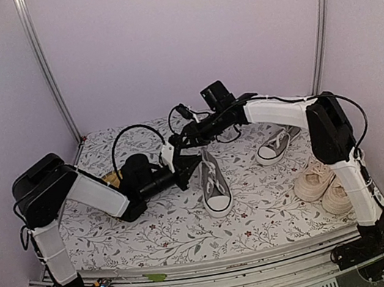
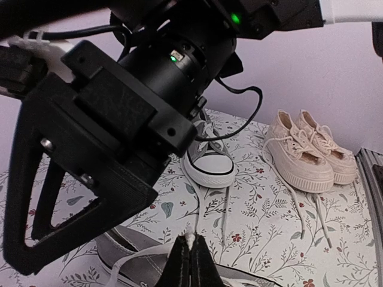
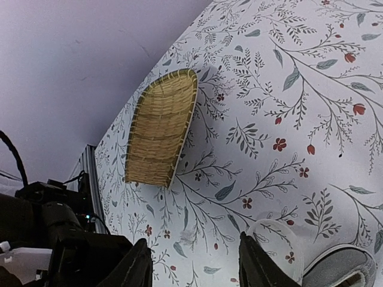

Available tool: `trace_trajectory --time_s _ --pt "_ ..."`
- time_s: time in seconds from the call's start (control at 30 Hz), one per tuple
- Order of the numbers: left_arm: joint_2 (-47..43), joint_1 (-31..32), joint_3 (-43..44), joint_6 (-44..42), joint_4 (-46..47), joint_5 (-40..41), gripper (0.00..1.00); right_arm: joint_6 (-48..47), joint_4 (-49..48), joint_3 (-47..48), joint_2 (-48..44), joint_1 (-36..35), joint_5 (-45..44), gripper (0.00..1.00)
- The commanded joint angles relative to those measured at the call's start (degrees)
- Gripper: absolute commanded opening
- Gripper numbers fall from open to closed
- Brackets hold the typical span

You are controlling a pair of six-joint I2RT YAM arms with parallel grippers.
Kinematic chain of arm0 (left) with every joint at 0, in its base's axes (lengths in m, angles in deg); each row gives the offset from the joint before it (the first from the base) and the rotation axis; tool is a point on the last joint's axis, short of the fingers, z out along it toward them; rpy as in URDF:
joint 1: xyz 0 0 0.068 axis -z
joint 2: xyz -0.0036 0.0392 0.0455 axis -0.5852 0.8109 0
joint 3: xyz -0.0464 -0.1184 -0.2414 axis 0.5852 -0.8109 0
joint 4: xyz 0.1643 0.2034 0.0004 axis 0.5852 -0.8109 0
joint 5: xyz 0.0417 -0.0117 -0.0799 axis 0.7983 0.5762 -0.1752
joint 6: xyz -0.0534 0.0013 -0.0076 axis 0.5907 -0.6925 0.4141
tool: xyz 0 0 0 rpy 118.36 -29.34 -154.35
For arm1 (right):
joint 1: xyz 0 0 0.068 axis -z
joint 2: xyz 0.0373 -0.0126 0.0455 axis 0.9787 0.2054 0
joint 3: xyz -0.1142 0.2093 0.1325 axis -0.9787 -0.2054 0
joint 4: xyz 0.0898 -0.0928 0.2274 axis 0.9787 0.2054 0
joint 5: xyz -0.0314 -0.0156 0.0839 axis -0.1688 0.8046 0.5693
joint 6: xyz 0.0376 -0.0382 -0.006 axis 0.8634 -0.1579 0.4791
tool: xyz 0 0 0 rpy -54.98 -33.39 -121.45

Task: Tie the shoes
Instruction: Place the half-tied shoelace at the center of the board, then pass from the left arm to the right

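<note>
One container is seen, a woven basket (image 3: 160, 128) lying on the flower-patterned table (image 1: 264, 212) near the left arm. Its inner weave is shown uncovered in the right wrist view, and it is half hidden behind the arm in the overhead view. Four sneakers are counted, two grey and two cream. One grey sneaker (image 1: 214, 182) is laid in the middle of the table with its white toe cap turned toward the arm bases. The second grey sneaker (image 1: 276, 145) is set further back and to the right, well apart from the first. The cream sneakers (image 1: 314, 181) are placed side by side, touching, close to the right arm's lower link. Both grippers are brought together just beside the heel end of the middle grey sneaker, on its left. The left gripper (image 2: 188, 258) is seen with its fingers pressed together and a white lace (image 2: 189, 239) pinched at their tips, directly above the shoe's opening. The right gripper (image 3: 197, 263) is held with its fingers spread apart, nothing between them, and a sneaker's toe is seen at their right.
</note>
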Motion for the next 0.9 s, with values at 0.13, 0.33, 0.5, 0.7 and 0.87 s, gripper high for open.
trace_trajectory --time_s 0.13,0.33,0.5,0.7,0.87 --pt "1.3 0.5 0.8 2.9 2.0 1.8 0.0 -10.4 1.0 -7.0 -11.9 2.5 -2.0 0.54" --pt "1.8 0.4 1.7 5.7 2.0 2.7 0.0 -14.4 -16.7 -36.1 -27.6 2.2 -9.5 0.55" --pt "1.8 0.3 1.7 6.2 2.0 3.3 0.0 -15.2 -27.0 -45.3 -29.4 -0.8 -13.6 0.59" --pt "1.8 0.3 1.7 6.7 2.3 3.4 0.0 -15.5 -35.1 -47.9 -25.6 -3.1 -16.8 0.63" --pt "1.8 0.3 1.9 6.8 2.5 3.4 0.0 -15.7 -37.5 -46.7 -22.5 -4.6 -17.9 0.64"
